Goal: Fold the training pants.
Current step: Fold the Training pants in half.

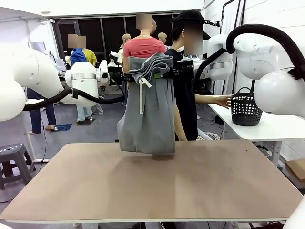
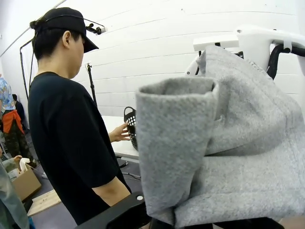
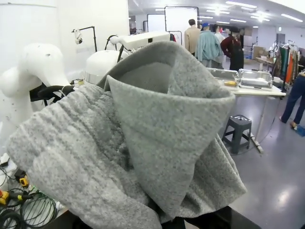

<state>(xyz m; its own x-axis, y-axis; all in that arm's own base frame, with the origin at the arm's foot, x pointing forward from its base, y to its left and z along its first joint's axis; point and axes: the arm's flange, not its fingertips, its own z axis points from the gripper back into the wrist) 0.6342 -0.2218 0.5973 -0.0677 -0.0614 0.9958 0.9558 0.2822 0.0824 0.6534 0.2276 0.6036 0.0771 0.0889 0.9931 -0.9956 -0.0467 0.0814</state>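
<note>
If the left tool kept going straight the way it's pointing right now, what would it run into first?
Probably nothing beyond the training pants it is shut on; the grey fabric bunches right over the left tool. Past the cloth, the right arm lies roughly ahead, though depth is unclear.

The brown table [image 1: 157, 191] looks bare; the pants' [image 1: 147, 114] hem possibly touches it.

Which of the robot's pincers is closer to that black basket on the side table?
The right pincer. It holds the training pants on the side nearer the black basket; the left pincer grips their other side, farther away.
</note>
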